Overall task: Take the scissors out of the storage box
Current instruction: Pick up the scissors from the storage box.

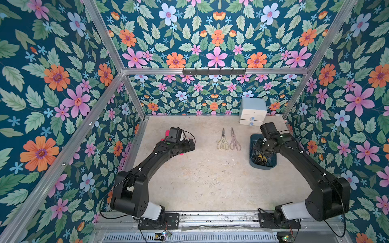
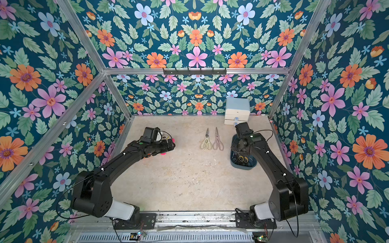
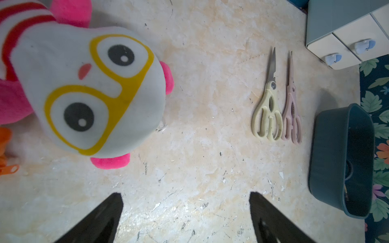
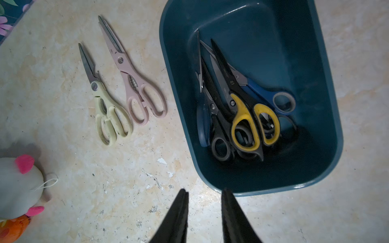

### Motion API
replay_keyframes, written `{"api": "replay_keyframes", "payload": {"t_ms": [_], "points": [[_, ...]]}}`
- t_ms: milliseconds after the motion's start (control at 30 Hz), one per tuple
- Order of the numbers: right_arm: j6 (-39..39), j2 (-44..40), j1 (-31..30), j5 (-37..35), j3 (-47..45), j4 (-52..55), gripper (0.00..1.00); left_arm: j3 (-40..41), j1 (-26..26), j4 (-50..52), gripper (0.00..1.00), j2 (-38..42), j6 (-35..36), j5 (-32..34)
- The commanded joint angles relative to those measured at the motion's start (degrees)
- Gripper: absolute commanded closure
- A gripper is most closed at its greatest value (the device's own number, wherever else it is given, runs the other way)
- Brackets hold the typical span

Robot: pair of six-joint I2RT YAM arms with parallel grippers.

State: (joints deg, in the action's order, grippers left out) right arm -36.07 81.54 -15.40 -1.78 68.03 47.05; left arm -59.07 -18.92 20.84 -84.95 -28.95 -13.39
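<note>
Resting beside storage box (image 4: 311, 63), two shears (image 4: 94, 86) (image 4: 130, 80), left end effector (image 3: 186, 195), right end effector (image 4: 205, 191) apart

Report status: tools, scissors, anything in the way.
Left tool open, empty. Right tool open, empty, over storage box. Cream shears, pink shears out; yellow-handled scissors and others in box. Nothing blocking.

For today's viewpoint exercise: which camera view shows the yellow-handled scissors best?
The right wrist view: the yellow-handled scissors lie unobstructed atop the pile in the storage box. Both top views show just yellow specks by the right arm. In the left wrist view the box wall all but hides them.
</note>
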Motion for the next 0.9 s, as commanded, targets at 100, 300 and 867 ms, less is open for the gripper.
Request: {"api": "replay_keyframes", "payload": {"t_ms": [100,300,867], "points": [[1.94,2.74,1.18,3.09,-1.23,-4.42,0.68,-0.29,-0.29,-1.22,0.02,-0.38,-1.46,0.97],[3.27,6.35,2.53,4.07,-0.97,-6.58,0.68,0.96,-0.29,-1.05,0.02,0.77,-1.91,2.21],[5.92,12.86,2.65,4.24,-0.64,-8.96,0.70,1.13,-0.30,0.22,0.02,2.54,-2.98,4.30]]}}
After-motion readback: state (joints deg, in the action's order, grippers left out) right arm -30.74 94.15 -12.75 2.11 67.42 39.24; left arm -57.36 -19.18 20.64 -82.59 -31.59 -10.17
